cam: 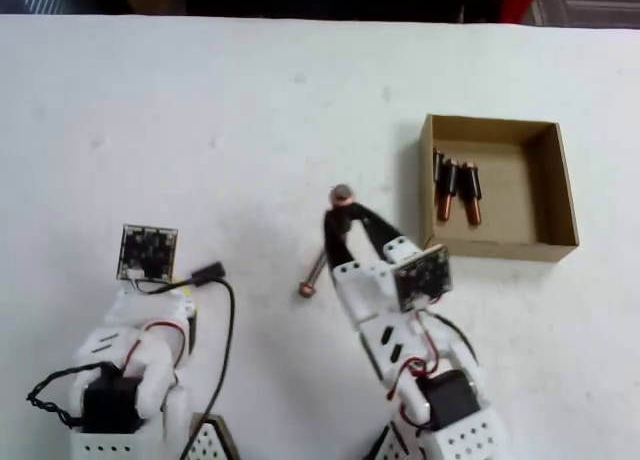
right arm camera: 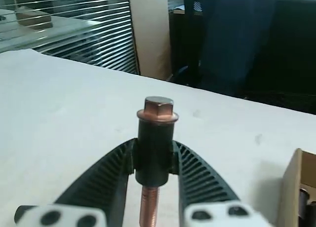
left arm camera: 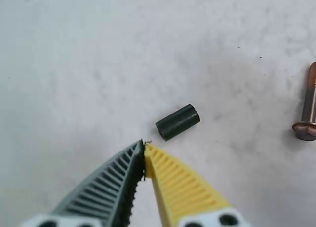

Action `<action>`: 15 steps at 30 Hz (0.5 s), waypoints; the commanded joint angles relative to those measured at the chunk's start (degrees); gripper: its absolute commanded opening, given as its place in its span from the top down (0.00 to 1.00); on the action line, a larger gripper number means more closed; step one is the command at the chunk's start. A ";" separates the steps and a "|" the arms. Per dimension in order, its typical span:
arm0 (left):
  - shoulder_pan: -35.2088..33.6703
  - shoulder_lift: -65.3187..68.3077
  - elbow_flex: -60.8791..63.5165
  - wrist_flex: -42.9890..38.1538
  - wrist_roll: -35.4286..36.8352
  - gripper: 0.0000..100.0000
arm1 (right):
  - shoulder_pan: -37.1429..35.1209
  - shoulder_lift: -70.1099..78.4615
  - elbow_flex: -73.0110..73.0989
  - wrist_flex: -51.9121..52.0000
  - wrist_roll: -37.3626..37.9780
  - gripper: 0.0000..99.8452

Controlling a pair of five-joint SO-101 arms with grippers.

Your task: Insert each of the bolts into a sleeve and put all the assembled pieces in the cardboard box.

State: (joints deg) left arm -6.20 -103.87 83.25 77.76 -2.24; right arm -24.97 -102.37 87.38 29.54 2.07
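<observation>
My right gripper (right arm camera: 154,155) is shut on a black sleeve (right arm camera: 154,138) with a copper bolt (right arm camera: 158,109) through it, head up and shaft sticking out below. In the high view this gripper (cam: 345,225) sits just left of the cardboard box (cam: 490,248), which holds three assembled pieces (cam: 455,190). A loose copper bolt (cam: 312,276) lies on the table beside the right gripper. My left gripper (left arm camera: 144,147) is shut with nothing in it, its tips just short of a loose black sleeve (left arm camera: 177,122) lying on the table. The loose bolt (left arm camera: 307,106) lies farther off.
The white table (cam: 250,110) stretches bare to the back and left. The left arm (cam: 130,370) sits at the front left with a black cable (cam: 230,330) looping beside it. The box's wall (right arm camera: 295,187) stands close to the right gripper.
</observation>
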 commanded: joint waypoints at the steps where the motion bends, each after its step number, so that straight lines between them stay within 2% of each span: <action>1: -0.66 -0.22 2.37 -3.34 0.00 0.98 | 4.09 -0.22 -10.90 6.20 -0.18 0.98; 5: -0.66 -0.22 3.43 -4.66 0.00 0.98 | 10.15 1.98 -18.90 11.21 -0.09 0.98; 10: -0.66 -0.22 5.01 -5.27 -0.18 0.98 | 16.57 16.13 -31.38 15.25 0.26 0.98; 15: -0.66 -0.22 7.91 -8.88 -0.35 0.98 | 22.55 36.44 -42.64 15.16 8.53 0.98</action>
State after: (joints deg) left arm -6.20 -103.52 90.64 72.13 -2.24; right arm -5.89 -77.23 53.10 44.66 6.73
